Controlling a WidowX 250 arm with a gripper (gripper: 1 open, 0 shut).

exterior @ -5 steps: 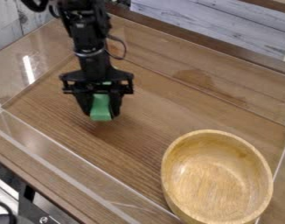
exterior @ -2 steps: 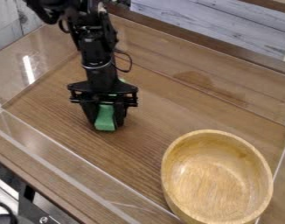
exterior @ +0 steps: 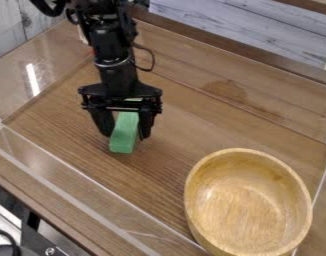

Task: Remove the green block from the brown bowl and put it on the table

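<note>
The green block lies flat on the brown wood-grain table, left of centre. My gripper hangs straight over it with the jaws spread wide, one black finger on each side of the block and a gap showing between fingers and block. The brown bowl sits at the lower right, a light-tan wooden bowl with nothing in it, well apart from the gripper and the block.
Clear plastic walls run along the front and left edges of the table. A pale planked wall stands behind the far edge. My black arm reaches down from the upper left.
The jaws have spread apart and let go of the green block, which now rests on the table. The gripper has also shifted slightly right and toward the front.
</note>
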